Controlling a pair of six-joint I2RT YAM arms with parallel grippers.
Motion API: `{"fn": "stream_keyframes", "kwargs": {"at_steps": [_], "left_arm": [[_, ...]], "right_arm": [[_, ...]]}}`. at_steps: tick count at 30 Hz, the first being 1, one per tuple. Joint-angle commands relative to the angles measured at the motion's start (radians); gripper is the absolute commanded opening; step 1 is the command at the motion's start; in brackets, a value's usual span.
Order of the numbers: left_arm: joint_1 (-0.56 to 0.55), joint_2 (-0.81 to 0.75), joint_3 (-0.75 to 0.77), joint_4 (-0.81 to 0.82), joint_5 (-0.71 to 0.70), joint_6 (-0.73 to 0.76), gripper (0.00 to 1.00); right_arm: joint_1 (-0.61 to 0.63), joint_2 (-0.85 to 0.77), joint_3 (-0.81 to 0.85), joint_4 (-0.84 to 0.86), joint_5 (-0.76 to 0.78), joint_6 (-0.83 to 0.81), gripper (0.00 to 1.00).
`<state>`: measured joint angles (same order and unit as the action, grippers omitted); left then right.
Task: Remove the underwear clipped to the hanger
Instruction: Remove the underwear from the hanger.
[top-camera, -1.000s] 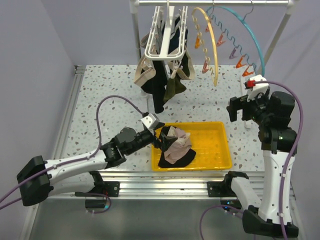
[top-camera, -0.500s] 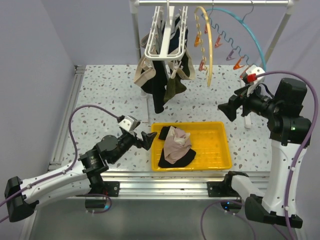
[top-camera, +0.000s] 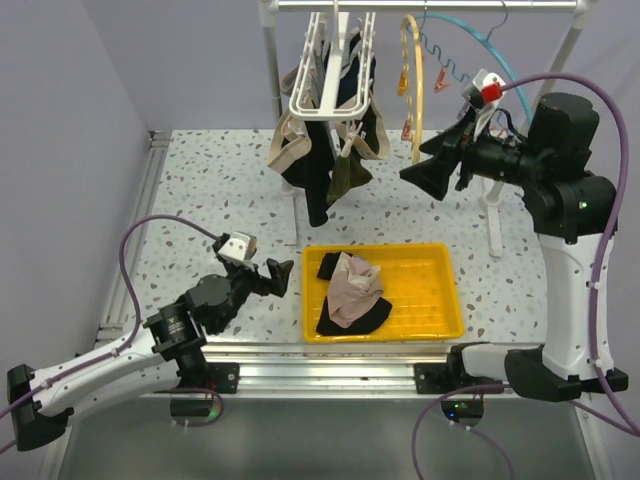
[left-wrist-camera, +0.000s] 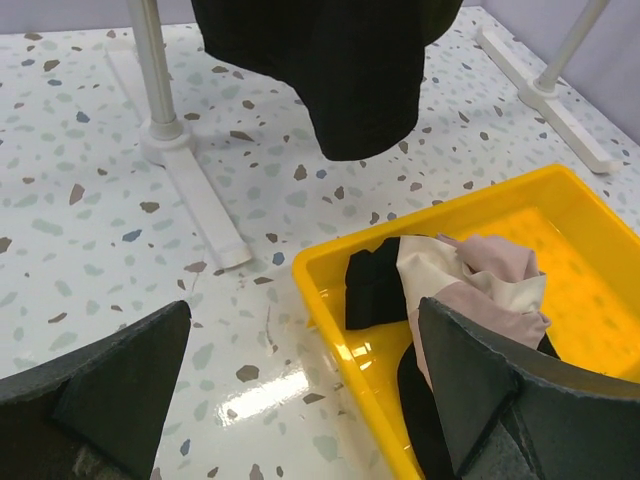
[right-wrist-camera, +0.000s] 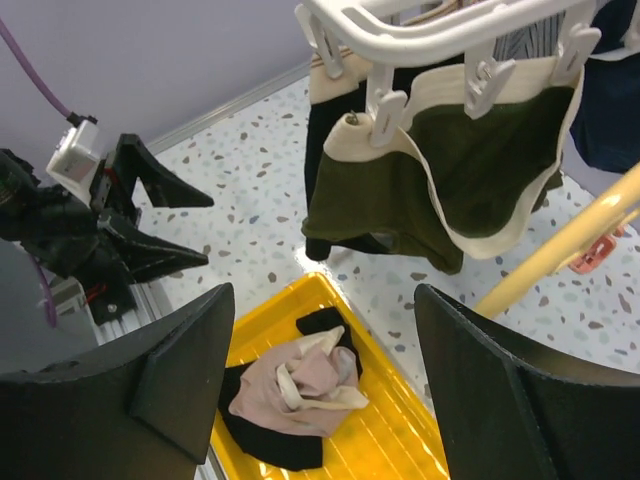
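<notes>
Top external view: left gripper (top-camera: 274, 277) low over table (top-camera: 200, 190), just left of yellow tray (top-camera: 452, 300), fingers spread wide, nothing between them. Right gripper (top-camera: 425, 180) raised, to the right of white clip hanger (top-camera: 322, 100), fingers apart, empty. Hanging underwear (top-camera: 325, 165) clipped to hanger: black, beige, olive-and-cream. Pink and black pieces (top-camera: 352, 295) lie heaped in tray. Right wrist view: olive pair (right-wrist-camera: 440, 170) hangs from white clips (right-wrist-camera: 385, 115).

Tray (top-camera: 425, 292) is glossy plastic — underwear (top-camera: 350, 292) soft matt cloth
</notes>
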<state>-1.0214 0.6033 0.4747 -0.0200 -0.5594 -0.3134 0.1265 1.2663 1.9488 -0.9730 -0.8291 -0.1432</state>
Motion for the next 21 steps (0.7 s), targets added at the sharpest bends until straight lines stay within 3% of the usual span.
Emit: {"fn": "stream_keyframes", "kwargs": {"at_steps": [1,6,8,14,21], "left_arm": [[0.000,-0.036,-0.002,-0.034,-0.059,-0.050,1.00],[0.000,-0.062,-0.001,-0.025,-0.066,-0.044,1.00],[0.000,-0.065,0.002,-0.008,-0.056,-0.038,1.00],[0.000,-0.079,-0.001,0.060,-0.005,-0.010,1.00],[0.000,-0.076,-0.007,0.109,0.041,0.008,1.00]], "right_arm": [[0.051,0.041,0.058,0.059,0.018,0.093,0.75],[0.174,0.071,0.029,0.060,0.091,0.022,0.76],[0.189,0.068,-0.007,0.098,0.081,-0.001,0.80],[0.193,-0.033,-0.277,0.468,-0.059,-0.151,0.94],[0.191,0.028,-0.303,0.548,-0.123,-0.208,0.89]]}}
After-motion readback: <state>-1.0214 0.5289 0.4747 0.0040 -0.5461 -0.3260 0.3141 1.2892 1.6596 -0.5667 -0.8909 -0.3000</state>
